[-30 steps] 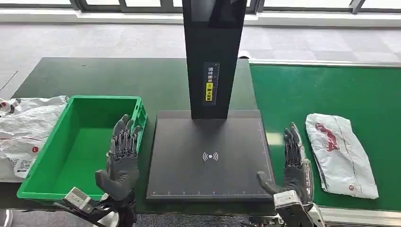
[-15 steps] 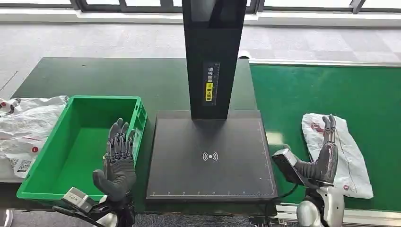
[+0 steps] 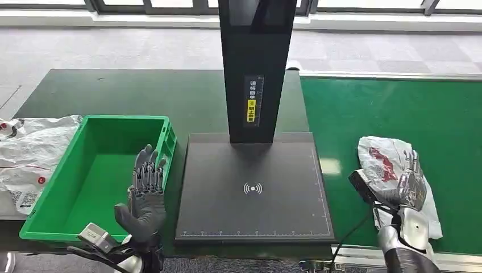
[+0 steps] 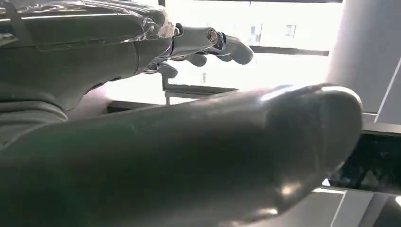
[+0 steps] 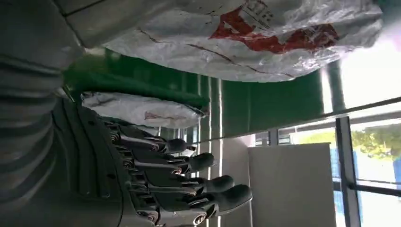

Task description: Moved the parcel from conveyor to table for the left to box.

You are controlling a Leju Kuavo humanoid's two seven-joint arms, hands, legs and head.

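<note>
The right hand (image 3: 410, 186) hovers over the near end of the parcel (image 3: 392, 170), fingers spread and not clamped on it. The parcel lies flat on the green conveyor (image 3: 398, 108), close to its near edge and just beside the black scanner plate (image 3: 253, 190). To do this well, I judge the hand should press down until the fingers gather the slack film, then close firmly before lifting, since the bag looks limp and slippery. The left hand (image 3: 146, 190) waits spread by the green bin (image 3: 85, 176) at the bench's near left corner.
</note>
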